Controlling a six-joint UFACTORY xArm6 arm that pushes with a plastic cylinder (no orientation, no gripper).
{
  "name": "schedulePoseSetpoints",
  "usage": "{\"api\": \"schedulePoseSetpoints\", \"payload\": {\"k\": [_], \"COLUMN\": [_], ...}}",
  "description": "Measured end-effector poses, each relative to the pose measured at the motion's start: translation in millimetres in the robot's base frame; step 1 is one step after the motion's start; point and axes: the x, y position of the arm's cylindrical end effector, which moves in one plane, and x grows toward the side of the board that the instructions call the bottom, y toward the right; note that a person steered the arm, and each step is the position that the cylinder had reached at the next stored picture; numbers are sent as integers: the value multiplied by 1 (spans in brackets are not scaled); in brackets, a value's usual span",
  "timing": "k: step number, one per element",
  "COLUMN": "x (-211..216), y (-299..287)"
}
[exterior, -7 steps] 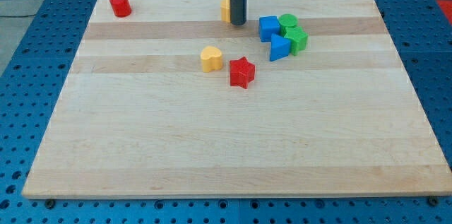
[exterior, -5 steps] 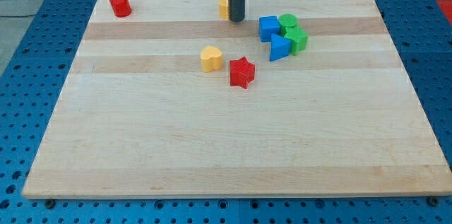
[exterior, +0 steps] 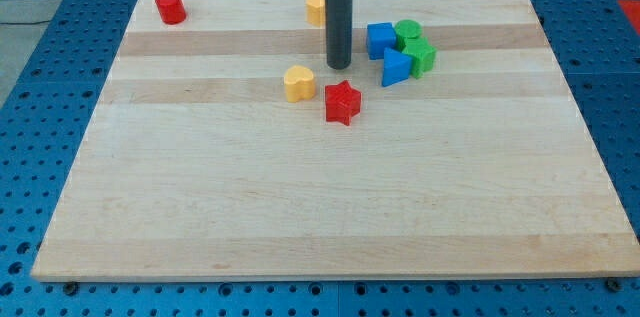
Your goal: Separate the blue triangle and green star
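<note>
Light wooden board [exterior: 330, 197] with pale and darker strips lay flat on a blue perforated table [exterior: 40, 87], and most of its lower half carried nothing. Near the view's top edge stood a small yellow block [exterior: 316, 7], partly hidden by the rod, and a red cylinder block [exterior: 170, 6] rested at the top left corner. A yellow heart-shaped block [exterior: 299, 84] and a red star-shaped block [exterior: 342, 102] were close to the middle.

My tip [exterior: 340, 66] stood on the board to the left of a tight cluster, near it but not touching, and above the red star. It held nothing, since it is only a plain dark rod which cannot open or close. The cluster had a blue square block [exterior: 379, 38], a green round block [exterior: 407, 29], the blue triangle block [exterior: 395, 66] and the green star block [exterior: 420, 56]. The triangle lay just left of the star, and they seemed to touch.

To do this step well, I judged that the tip should go to the narrow seam between these two from the view's bottom and push one of them away, for example the triangle toward the view's left and bottom, where the board was free only as far as the red star. A push from the left would only press the triangle against the star. The blue square was very near, so a slow and straight push was safer.
</note>
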Motion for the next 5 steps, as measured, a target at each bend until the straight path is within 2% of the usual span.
{"api": "schedulePoseSetpoints", "payload": {"k": [5], "x": [13], "y": [105]}}
